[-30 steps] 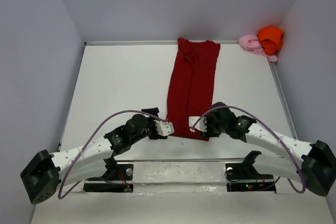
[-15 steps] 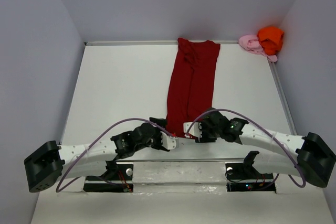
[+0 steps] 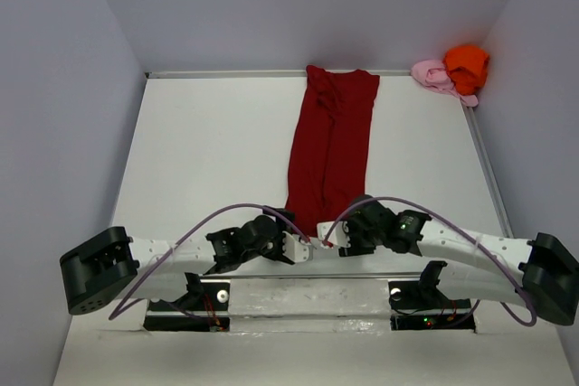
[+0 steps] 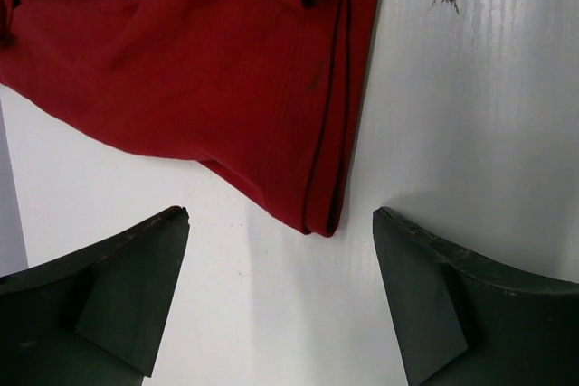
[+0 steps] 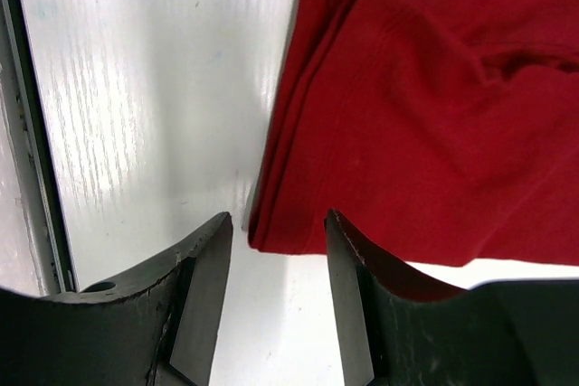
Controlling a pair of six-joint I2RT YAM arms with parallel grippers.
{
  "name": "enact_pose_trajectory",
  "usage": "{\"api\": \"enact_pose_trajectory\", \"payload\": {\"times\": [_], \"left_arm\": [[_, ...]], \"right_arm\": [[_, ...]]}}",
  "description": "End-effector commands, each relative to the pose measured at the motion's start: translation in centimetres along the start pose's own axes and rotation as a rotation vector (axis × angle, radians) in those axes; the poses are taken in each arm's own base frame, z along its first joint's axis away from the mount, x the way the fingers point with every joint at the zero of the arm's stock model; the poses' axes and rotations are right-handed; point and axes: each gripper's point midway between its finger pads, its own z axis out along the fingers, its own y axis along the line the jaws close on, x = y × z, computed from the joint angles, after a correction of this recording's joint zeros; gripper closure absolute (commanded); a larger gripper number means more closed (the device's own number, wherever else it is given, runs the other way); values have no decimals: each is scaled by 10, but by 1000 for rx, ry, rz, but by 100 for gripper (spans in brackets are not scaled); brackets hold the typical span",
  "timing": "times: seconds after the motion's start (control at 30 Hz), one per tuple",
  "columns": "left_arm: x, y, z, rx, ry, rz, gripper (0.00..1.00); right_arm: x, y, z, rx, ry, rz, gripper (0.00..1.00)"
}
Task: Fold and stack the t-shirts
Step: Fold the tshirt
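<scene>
The large dark red cloth t-shirt (image 3: 330,146), folded into a long strip, has its near hem corners right at the tips of the left gripper (image 4: 280,223), spread wide, and the right gripper (image 5: 276,223), narrower and gripping nothing, on the white table (image 3: 208,151), with a bright orange t-shirt (image 3: 466,62) and a pale pink t-shirt (image 3: 432,74) bunched at the far right corner.

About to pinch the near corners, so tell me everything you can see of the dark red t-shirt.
The dark red t-shirt is soft cloth, folded lengthwise into a narrow strip, lying flat on the table from the far edge toward the arms. Layered edges and a stitched hem show at its near corners. The left claw and right claw, both open, each frame one near corner; neither grips it.
</scene>
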Motion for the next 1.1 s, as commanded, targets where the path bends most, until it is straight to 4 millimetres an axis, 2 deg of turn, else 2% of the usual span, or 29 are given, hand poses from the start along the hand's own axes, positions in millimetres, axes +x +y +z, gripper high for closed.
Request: {"api": "enact_pose_trajectory", "payload": {"times": [0.0,0.4,0.5,0.6,0.63,0.67,0.73,0.87,0.9,0.93,0.97,1.0,1.07], "left_arm": [[-9,10,5,-42,-21,19,4],[-14,15,5,-65,-41,3,4],[-17,14,5,-63,-54,8,7],[-17,12,5,-54,-59,10,19],[-16,11,5,-52,-59,12,27],[-18,11,5,-51,-65,13,40],[-19,11,4,-51,-73,11,55],[-19,12,4,-51,-72,3,68],[-19,11,5,-47,-71,2,80],[-19,10,5,-45,-71,2,95],[-18,9,6,-43,-68,1,100],[-19,9,6,-45,-75,1,100],[-18,8,7,-41,-69,-4,100]], "right_arm": [[5,1,11,-4,31,-18,49],[13,-5,30,2,92,-26,49],[14,-7,31,9,100,-25,50],[16,-9,32,23,110,-29,54],[16,-10,32,26,111,-27,56],[16,-10,32,25,112,-27,57],[17,-9,32,25,115,-24,63],[17,-9,31,27,113,-24,73],[18,-8,31,26,114,-23,82],[17,-9,30,27,113,-23,85],[21,-12,29,45,135,-22,87],[22,-11,30,44,138,-22,95],[24,-10,30,42,140,-20,100]]}}
